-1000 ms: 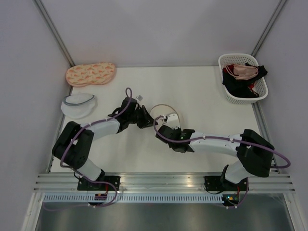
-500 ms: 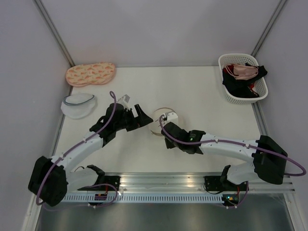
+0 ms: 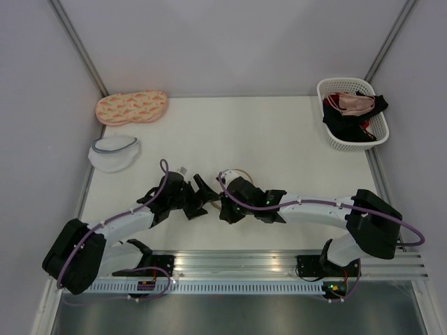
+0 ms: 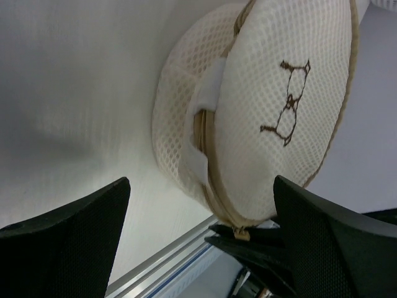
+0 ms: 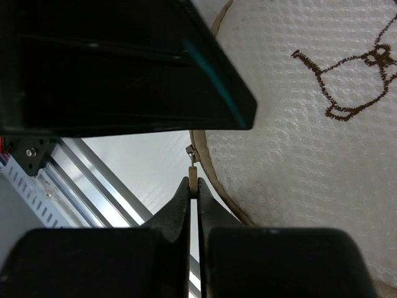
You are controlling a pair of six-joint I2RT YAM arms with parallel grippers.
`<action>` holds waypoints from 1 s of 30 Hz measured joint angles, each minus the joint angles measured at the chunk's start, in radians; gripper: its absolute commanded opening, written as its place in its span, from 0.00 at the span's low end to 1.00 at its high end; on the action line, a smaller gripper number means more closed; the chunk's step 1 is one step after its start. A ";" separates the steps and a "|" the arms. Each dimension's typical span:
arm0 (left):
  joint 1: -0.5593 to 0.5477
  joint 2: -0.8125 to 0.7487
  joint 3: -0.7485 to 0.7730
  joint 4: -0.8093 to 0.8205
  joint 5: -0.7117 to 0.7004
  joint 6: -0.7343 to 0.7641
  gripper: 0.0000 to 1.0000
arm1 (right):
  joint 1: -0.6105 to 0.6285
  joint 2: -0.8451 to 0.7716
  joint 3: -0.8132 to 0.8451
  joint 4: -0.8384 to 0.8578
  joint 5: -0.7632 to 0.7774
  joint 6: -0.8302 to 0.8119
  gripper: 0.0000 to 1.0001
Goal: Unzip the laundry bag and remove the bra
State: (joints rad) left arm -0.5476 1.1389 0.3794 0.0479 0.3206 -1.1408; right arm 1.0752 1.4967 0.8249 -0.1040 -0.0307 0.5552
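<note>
The right gripper (image 5: 193,186) clenches the zip pull (image 5: 193,176) at the near rim of the laundry bag (image 4: 273,112), while the left gripper (image 3: 207,197), released wide, faces it from just left.

laundry bag (image 4: 267,143) cropped, contents hidden
</note>
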 measured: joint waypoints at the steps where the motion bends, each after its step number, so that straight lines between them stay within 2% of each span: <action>1: 0.000 0.030 0.001 0.029 0.001 -0.013 0.98 | 0.000 0.000 0.000 0.003 -0.008 -0.003 0.00; 2: 0.000 0.062 0.005 0.057 0.002 -0.026 0.97 | 0.000 0.000 0.000 0.006 -0.018 -0.004 0.00; 5: 0.000 0.151 0.035 0.130 0.009 -0.060 0.79 | 0.000 0.000 0.000 0.014 -0.035 -0.007 0.00; 6: -0.001 0.173 0.047 0.151 0.014 -0.068 0.63 | 0.000 0.000 0.000 0.015 -0.039 -0.009 0.01; 8: -0.004 0.210 0.069 0.202 0.024 -0.089 0.43 | 0.000 0.000 0.000 0.014 -0.043 -0.011 0.00; 9: -0.005 0.220 0.076 0.220 0.026 -0.095 0.26 | 0.000 0.000 0.000 0.014 -0.043 -0.012 0.00; 11: -0.005 0.229 0.082 0.249 0.030 -0.103 0.18 | 0.000 0.000 0.000 0.013 -0.043 -0.014 0.00; 12: -0.005 0.231 0.084 0.257 0.030 -0.102 0.10 | 0.000 0.000 0.000 0.012 -0.041 -0.016 0.00; 16: -0.004 0.231 0.084 0.261 0.030 -0.100 0.02 | -0.001 0.000 0.010 -0.017 -0.020 -0.026 0.01; 18: -0.001 0.231 0.084 0.261 0.030 -0.095 0.02 | 0.000 0.000 0.023 -0.050 -0.004 -0.031 0.00; 24: 0.048 0.241 0.097 0.254 0.057 -0.029 0.02 | 0.000 0.031 0.124 -0.249 0.173 -0.019 0.00; 30: 0.082 0.315 0.203 0.194 0.111 0.116 0.02 | -0.039 0.041 0.152 -0.424 0.349 0.036 0.00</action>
State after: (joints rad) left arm -0.4656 1.4540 0.5827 0.2417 0.4320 -1.0245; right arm 1.0359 1.5379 0.9771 -0.5282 0.3183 0.5915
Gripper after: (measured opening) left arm 0.104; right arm 0.018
